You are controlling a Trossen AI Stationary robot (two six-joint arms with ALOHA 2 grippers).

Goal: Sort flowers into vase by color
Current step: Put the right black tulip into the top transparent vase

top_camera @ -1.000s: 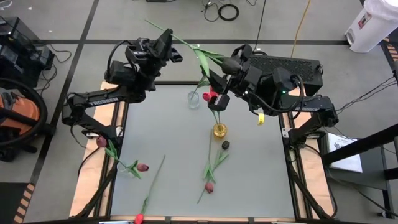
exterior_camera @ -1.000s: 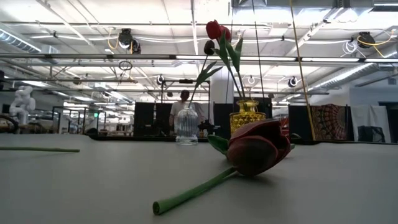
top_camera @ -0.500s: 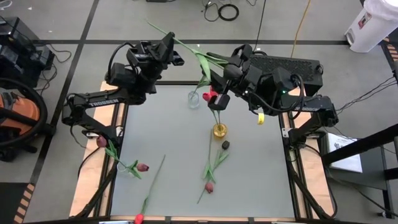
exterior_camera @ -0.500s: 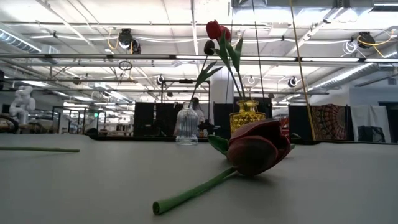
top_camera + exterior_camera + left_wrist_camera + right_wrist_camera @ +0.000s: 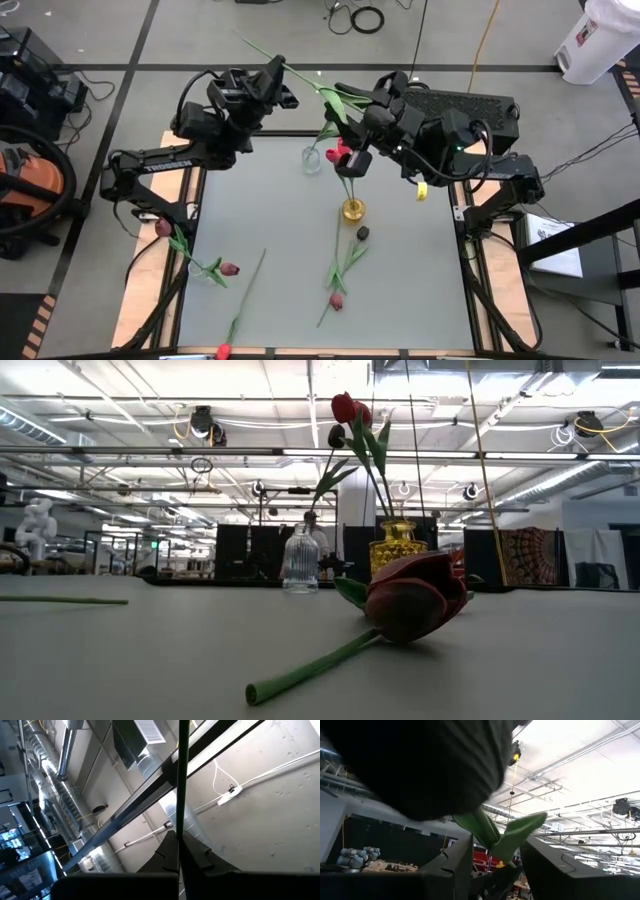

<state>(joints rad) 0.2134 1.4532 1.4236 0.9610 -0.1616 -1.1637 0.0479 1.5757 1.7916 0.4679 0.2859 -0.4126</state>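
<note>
One flower is held high over the table's far edge. Its thin green stem (image 5: pixel 305 75) slants from far left toward my right arm, and its dark head (image 5: pixel 420 765) fills the right wrist view. My left gripper (image 5: pixel 280 75) is shut on the stem. My right gripper (image 5: pixel 368 100) stands open, its fingers on either side of the leaves (image 5: pixel 502 837) below the head; I cannot tell whether they touch. A clear vase (image 5: pixel 312 160) holds one dark-headed flower (image 5: pixel 337 436). A yellow vase (image 5: pixel 353 210) holds red flowers (image 5: pixel 345 407). My left gripper pinches the flower's bare stem (image 5: pixel 181 827) between its two shut fingers, well away from the head. The fingers slant upward and lie across the stem, which runs on past them on both sides. The whole flower is lifted clear of the table.
Loose flowers lie on the table: a maroon one (image 5: pixel 336 300) at near centre, a dark head (image 5: pixel 363 232) by the yellow vase, two at the left edge (image 5: pixel 228 268), and a red one (image 5: pixel 222 350) at the near edge. A person stands beyond the table (image 5: pixel 312 530).
</note>
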